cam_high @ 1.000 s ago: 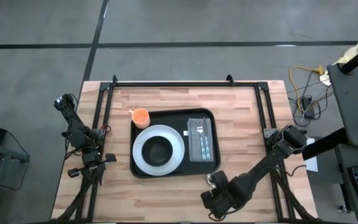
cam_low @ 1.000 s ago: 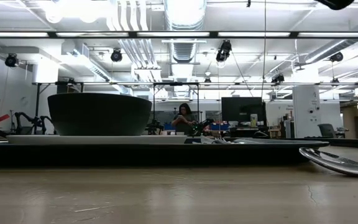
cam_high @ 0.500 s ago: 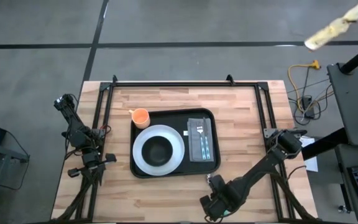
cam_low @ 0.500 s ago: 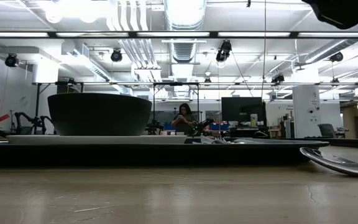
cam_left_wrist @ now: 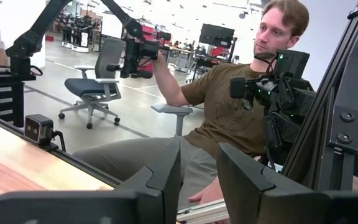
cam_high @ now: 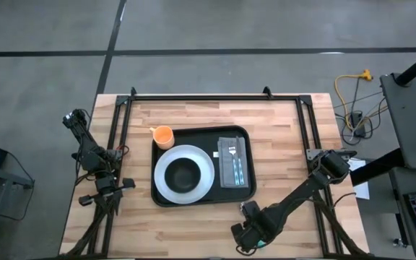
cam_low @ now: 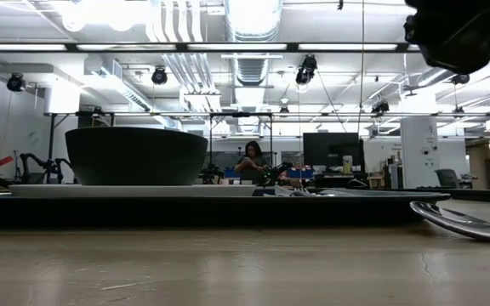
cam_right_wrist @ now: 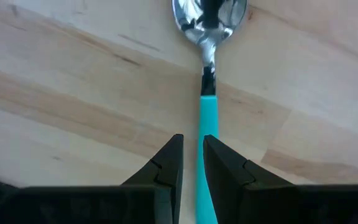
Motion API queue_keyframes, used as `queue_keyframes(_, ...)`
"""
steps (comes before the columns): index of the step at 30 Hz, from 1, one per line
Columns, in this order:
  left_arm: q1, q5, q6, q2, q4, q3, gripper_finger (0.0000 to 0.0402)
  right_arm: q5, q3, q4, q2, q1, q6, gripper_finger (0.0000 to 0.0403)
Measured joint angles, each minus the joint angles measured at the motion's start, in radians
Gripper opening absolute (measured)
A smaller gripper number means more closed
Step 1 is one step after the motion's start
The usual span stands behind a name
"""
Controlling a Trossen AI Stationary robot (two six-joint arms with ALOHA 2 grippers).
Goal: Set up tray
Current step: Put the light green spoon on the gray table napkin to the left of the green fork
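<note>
My right gripper (cam_right_wrist: 192, 163) points straight down at the table, just off the tray's (cam_high: 202, 201) near right corner, fingers nearly together above the spoon's (cam_right_wrist: 206, 93) teal handle. My left gripper (cam_left_wrist: 197, 180) waits, slightly parted, left of the tray near the table's left edge.

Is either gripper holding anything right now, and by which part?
The left gripper holds nothing. The right gripper is above the spoon's teal handle, but does not grip it.
</note>
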Motion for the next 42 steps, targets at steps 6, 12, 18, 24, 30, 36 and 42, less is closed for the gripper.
queue_keyframes(6,0.000,0.000,0.000,0.000,0.000,0.000,0.0085,-0.003,-0.028,0.014,0.000,-0.012,-0.043,0.0052)
queue_keyframes(12,0.000,0.000,0.000,0.000,0.000,0.000,0.0085,-0.011,-0.061,0.059,0.000,-0.017,-0.044,0.0053)
queue_keyframes(18,0.000,0.000,0.000,0.000,0.000,0.000,0.0085,-0.034,-0.082,0.077,0.000,-0.022,-0.043,0.0054)
queue_keyframes(24,0.000,0.000,0.000,0.000,0.000,0.000,0.0085,-0.043,-0.113,0.113,-0.003,-0.025,-0.041,0.0053)
queue_keyframes(30,0.000,0.000,0.000,0.000,0.000,0.000,0.0085,-0.048,-0.132,0.148,-0.001,-0.024,-0.041,0.0060)
queue_keyframes(36,0.000,0.000,0.000,0.000,0.000,0.000,0.0085,-0.047,-0.132,0.155,-0.001,-0.024,-0.043,0.0066)
queue_keyframes(42,0.000,0.000,0.000,0.000,0.000,0.000,0.0085,-0.047,-0.132,0.159,-0.001,-0.024,-0.043,0.0058)
